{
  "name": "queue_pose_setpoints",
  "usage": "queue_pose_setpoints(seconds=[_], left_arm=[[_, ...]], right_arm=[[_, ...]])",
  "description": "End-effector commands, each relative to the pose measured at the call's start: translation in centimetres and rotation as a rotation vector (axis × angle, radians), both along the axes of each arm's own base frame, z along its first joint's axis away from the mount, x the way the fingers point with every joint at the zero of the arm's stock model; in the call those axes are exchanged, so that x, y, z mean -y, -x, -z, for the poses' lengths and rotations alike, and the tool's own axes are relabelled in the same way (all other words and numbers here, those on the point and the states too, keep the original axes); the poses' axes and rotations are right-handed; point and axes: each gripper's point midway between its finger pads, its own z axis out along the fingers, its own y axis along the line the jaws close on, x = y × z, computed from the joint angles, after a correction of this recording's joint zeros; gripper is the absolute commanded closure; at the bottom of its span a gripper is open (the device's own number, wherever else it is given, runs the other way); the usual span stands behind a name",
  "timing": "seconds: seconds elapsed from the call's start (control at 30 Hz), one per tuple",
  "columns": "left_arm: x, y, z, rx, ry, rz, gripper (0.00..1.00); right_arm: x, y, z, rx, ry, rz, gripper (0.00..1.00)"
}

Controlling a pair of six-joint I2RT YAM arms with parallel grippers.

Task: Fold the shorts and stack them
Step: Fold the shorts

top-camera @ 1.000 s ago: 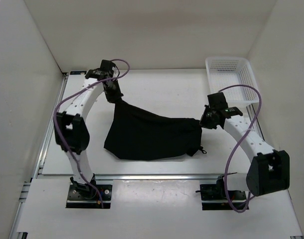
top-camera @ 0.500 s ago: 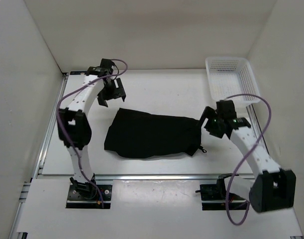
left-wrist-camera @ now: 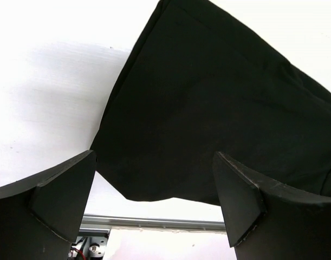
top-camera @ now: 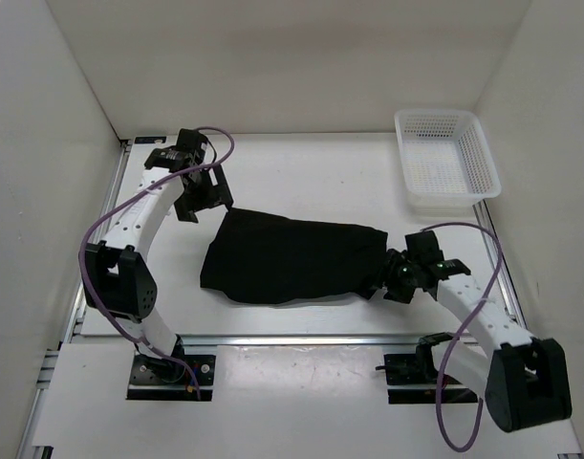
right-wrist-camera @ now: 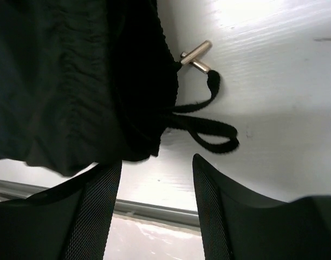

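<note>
Lower right, the right end effector [top-camera: 392, 280] sits at the right edge of the black shorts [top-camera: 292, 260], jaws partly apart and holding nothing, near the drawstring [right-wrist-camera: 208, 127]. The shorts lie flat at the centre of the bench [top-camera: 301, 177]. Upper left, the left end effector [top-camera: 201, 191] gapes wide, gripping nothing. A white basket [top-camera: 449, 195] stands upper right.

- White mesh plastic basket [top-camera: 446, 158], upright, at the table's far right corner.
- White table [top-camera: 311, 172].
- Aluminium rail [top-camera: 301, 338] along its near edge.
- White walls [top-camera: 272, 67], three sides.
</note>
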Motion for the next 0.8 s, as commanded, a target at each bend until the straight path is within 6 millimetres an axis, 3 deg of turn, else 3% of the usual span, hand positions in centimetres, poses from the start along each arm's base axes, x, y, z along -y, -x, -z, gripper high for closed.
queue_pose_setpoints(seconds=[0.0,0.1,0.13,0.17,0.2,0.23,0.4,0.5,0.57,0.6,0.63,0.67,0.77], left_arm=[[0.6,-0.3,-1.3,0.05,0.035,0.006,0.0],[0.7,-0.3,-1.3,0.049,0.039,-0.003,0.0],[0.7,-0.5,-1.7,0.06,0.041,-0.003,0.0],[0.7,-0.5,-1.7,0.06,0.041,-0.003,0.0],[0.7,-0.5,-1.7,0.06,0.041,-0.003,0.0],[0.7,-0.5,-1.9,0.061,0.042,-0.003,0.0],[0.7,-0.7,-2.2,0.071,0.039,0.007,0.0],[0.7,-0.8,-1.9,0.062,0.037,0.007,0.0],[0.9,-0.5,-1.6,0.051,0.043,0.021,0.0],[0.8,-0.2,-1.1,0.036,0.04,0.021,0.0],[0.9,-0.1,-0.7,0.028,0.047,0.025,0.0],[0.9,0.1,-0.4,0.019,0.046,0.025,0.0],[1.0,0.6,0.6,-0.006,0.047,0.037,0.0]], right_arm=[[-1.8,-1.6,0.2,0.052,-0.013,-0.089,0.4],[-2.3,-2.9,0.7,0.061,0.015,-0.102,0.47],[-2.2,-3.3,0.7,0.062,0.025,-0.096,0.56],[-1.8,-3.5,0.7,0.059,0.057,-0.096,0.81],[-1.1,-3.4,0.6,0.039,0.096,-0.08,0.94],[0.0,-4.5,-0.2,0.071,0.166,-0.05,1.0],[3.7,-5.5,-4.6,0.179,0.352,-0.003,1.0],[3.8,-5.8,-5.2,0.198,0.355,0.005,1.0],[4.5,-5.2,-4.5,0.13,0.397,0.028,0.88],[4.8,-4.8,-3.4,0.061,0.421,0.035,0.78],[4.8,-4.4,-3.6,0.017,0.427,0.047,0.6],[4.8,-4.3,-3.2,-0.018,0.432,0.055,0.55],[4.1,-3.9,-3.3,-0.014,0.371,0.1,0.23]])
